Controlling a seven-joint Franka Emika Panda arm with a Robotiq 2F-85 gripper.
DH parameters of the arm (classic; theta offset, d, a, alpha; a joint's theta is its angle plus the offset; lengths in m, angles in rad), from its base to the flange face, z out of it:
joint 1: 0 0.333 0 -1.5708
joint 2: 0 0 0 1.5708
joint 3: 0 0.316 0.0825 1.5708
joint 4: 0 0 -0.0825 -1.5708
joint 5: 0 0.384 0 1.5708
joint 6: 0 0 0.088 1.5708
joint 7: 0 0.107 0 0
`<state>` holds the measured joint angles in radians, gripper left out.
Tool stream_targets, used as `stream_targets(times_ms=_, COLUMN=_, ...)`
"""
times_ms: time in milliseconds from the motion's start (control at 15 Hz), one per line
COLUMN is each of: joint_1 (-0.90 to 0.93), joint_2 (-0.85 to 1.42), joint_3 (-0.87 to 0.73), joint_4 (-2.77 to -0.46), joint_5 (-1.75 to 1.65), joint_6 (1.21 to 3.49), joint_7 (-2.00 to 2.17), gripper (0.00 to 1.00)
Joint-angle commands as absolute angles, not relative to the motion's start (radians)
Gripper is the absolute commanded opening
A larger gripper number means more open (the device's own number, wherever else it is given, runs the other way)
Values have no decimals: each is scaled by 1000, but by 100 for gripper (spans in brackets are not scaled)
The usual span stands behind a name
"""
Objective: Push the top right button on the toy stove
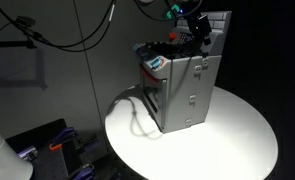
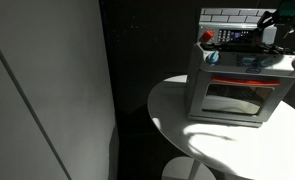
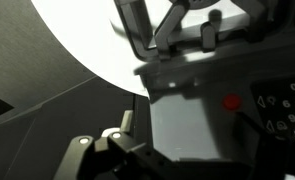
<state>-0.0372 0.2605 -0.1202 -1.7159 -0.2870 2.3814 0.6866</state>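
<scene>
Grey toy stove (image 1: 187, 90) on white round tabletop (image 1: 242, 135), hand (image 1: 197, 28) over its top at 1 o'clock, fingers spread wide.

Grey toy stove (image 2: 232, 85) upright, seemingly shut

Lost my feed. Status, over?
Tool over toy stove, jaws open. Stove upright on white table. Nothing seen in the way.
</scene>
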Motion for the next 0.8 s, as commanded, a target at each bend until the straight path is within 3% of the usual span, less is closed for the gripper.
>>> stream_targets(times_ms=0, joint_1=-21, joint_2=286, joint_3=-139, joint_4=-1675, joint_5=-280, joint_6=2391, joint_7=701, gripper=100)
stream_targets(times_ms=733, joint_1=-12, joint_2=267, joint_3=-137, joint_4=-1692, joint_5=-275, joint_6=2377, joint_7=694, gripper=100)
